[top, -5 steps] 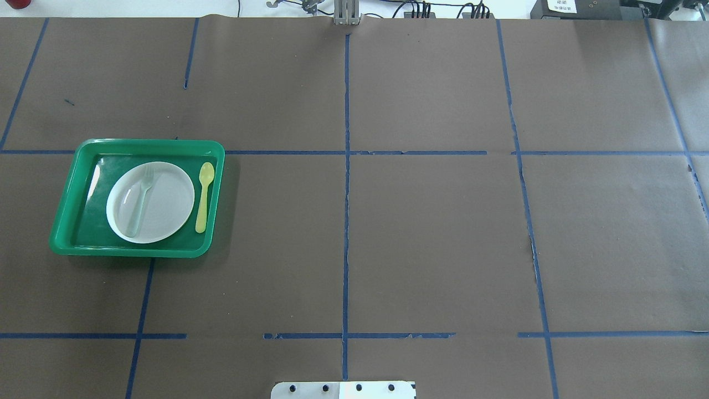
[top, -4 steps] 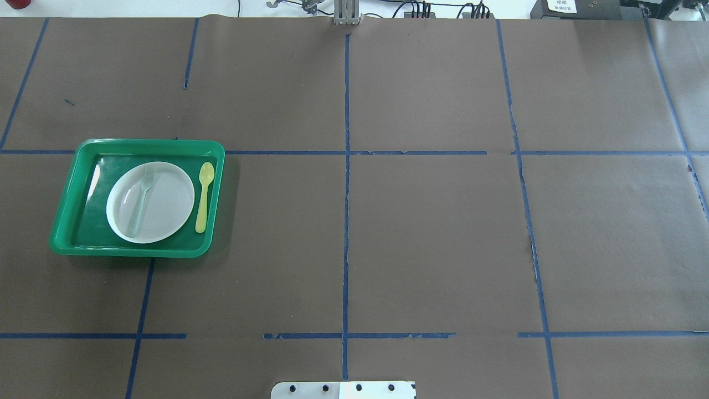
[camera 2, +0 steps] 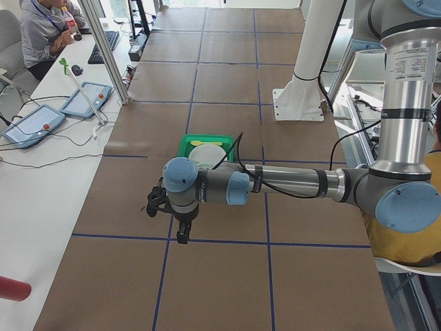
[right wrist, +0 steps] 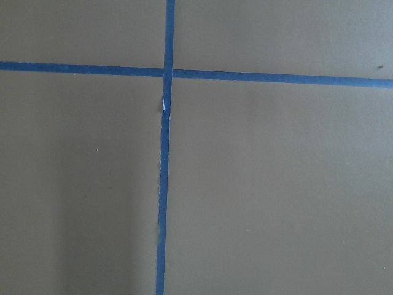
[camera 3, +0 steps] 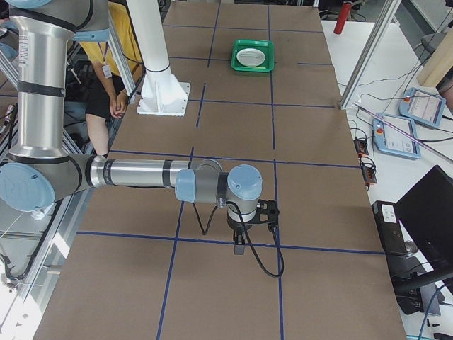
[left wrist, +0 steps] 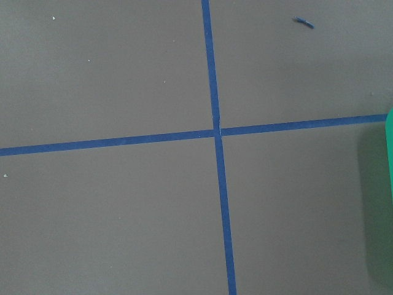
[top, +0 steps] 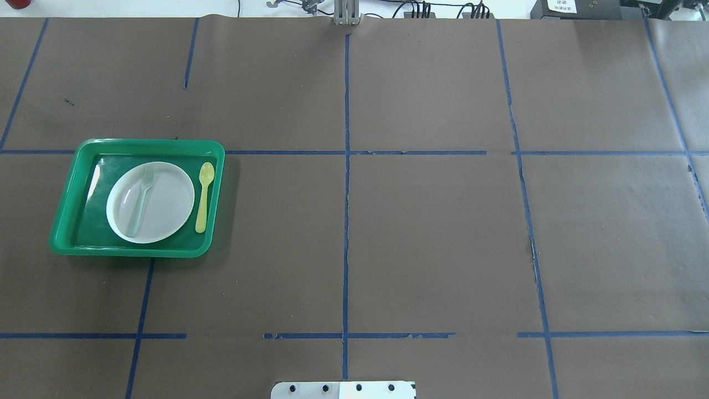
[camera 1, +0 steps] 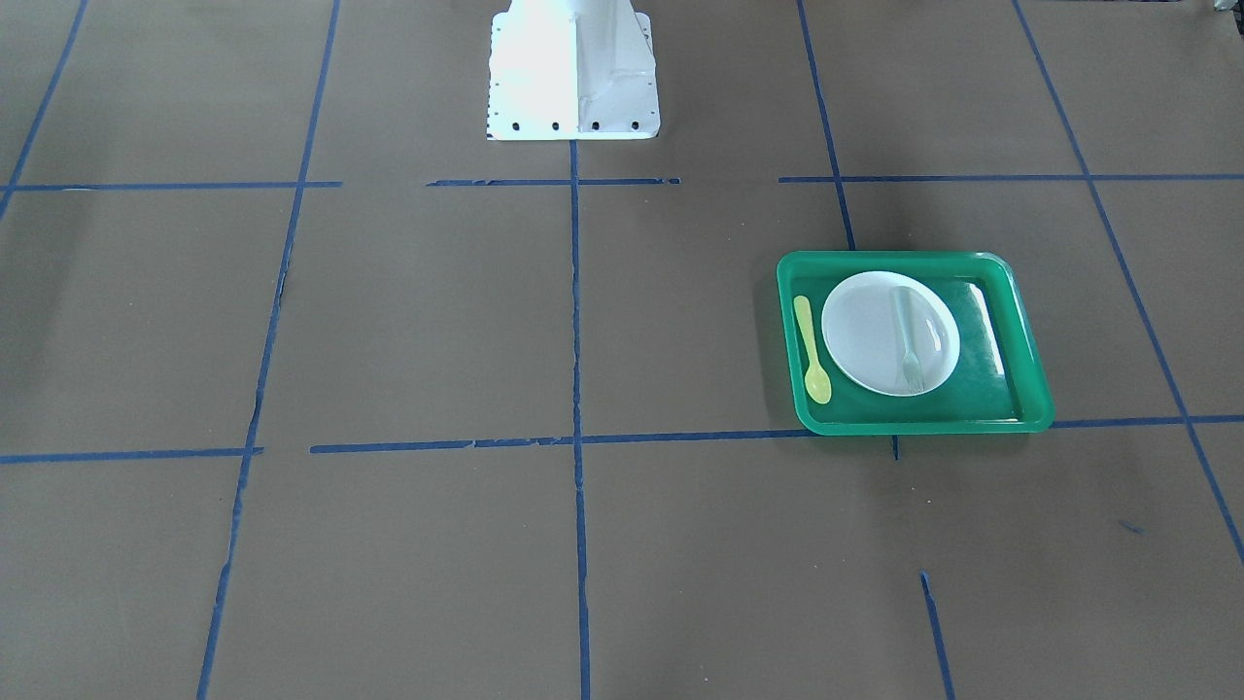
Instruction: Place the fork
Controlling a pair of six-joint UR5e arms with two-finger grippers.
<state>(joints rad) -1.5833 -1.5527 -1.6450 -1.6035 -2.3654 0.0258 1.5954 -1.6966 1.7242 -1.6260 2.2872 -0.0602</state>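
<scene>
The translucent whitish fork (top: pixel 139 202) lies on the left part of a white plate (top: pixel 166 205) inside a green tray (top: pixel 138 145) on the left side of the table. The front-facing view shows the fork (camera 1: pixel 907 340) on the plate (camera 1: pixel 865 331) in the tray (camera 1: pixel 914 425). My left gripper (camera 2: pixel 180 234) hangs above the table to the left of the tray, apart from it. My right gripper (camera 3: pixel 239 248) hangs over the far right part of the table. Neither shows in the overhead or front views, so I cannot tell if they are open or shut.
A yellow spoon (top: pixel 204 197) lies in the tray right of the plate. The tray's edge (left wrist: pixel 388 203) shows at the right of the left wrist view. The robot's white base plate (top: pixel 343 389) sits at the near table edge. Blue tape lines cross the brown surface.
</scene>
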